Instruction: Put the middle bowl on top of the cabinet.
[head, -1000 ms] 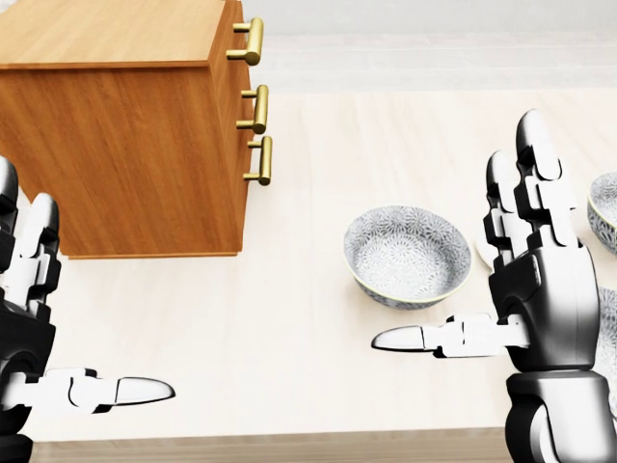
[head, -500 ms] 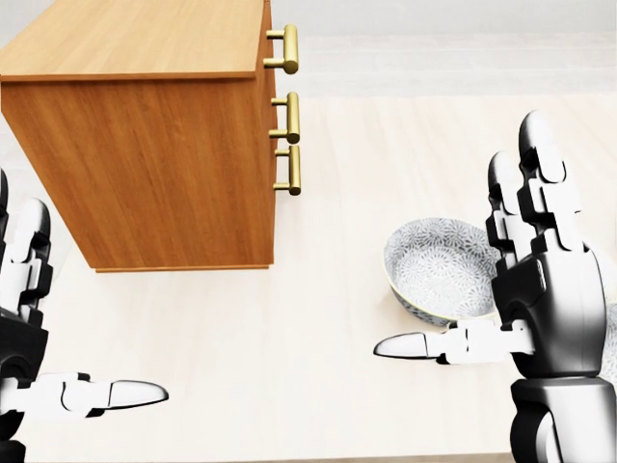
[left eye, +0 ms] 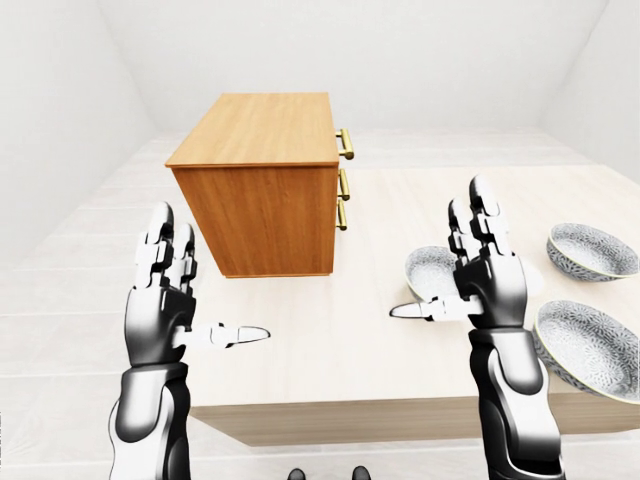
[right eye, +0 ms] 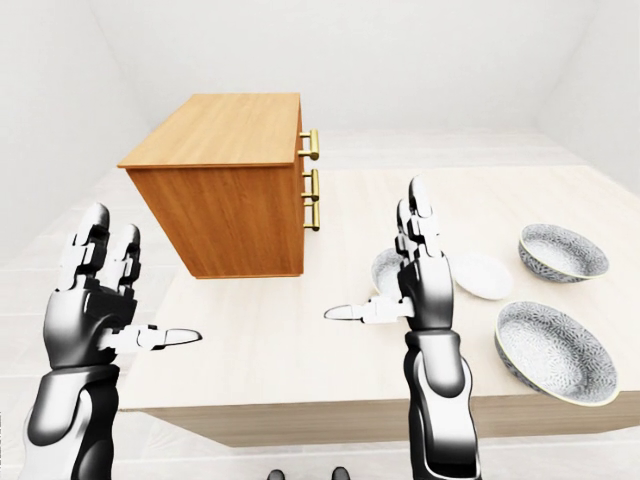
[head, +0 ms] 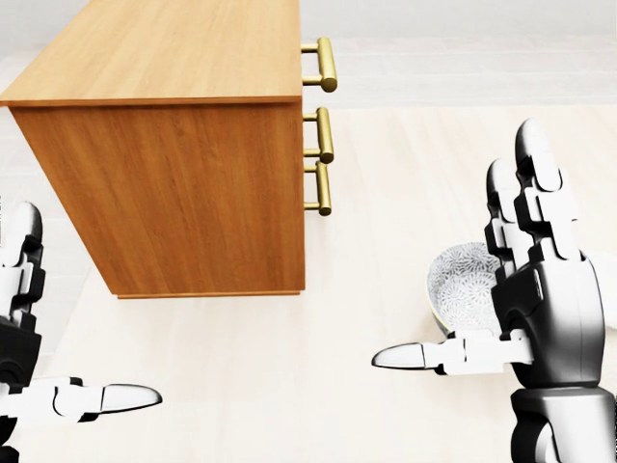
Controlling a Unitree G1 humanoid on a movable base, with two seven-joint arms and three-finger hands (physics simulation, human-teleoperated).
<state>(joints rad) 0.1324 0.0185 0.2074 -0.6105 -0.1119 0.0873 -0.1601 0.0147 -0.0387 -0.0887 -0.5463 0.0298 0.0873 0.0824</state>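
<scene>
Middle bowl (head: 463,285), a grey-patterned ceramic one with a pale rim, sits on the light wooden surface (head: 289,376) just beyond my right hand (head: 540,309), and in the head view that hand covers its right half. My right hand stands upright with its fingers close together and straight and its thumb pointing out toward my left; it holds nothing and does not touch the bowl. My left hand (left eye: 165,300) is raised the same way, open and empty, fingers up and thumb pointing toward my right hand, well apart from the bowls and off the near left corner of the surface. Between the two hands and farther out stands the brown wooden cabinet (head: 174,145) with three brass drawer handles (head: 323,135) on the side facing toward my right hand; its flat top is bare. In the right-eye view, off to the outer side of my right hand, a small white plate (right eye: 483,275) lies just past the hand, a second grey-patterned bowl (right eye: 562,252) sits beyond it toward the upper right, and a third grey-patterned bowl (right eye: 552,350) lies nearer the surface's near edge, low and to the right of my forearm. White walls (left eye: 400,50) close the room around the surface.
</scene>
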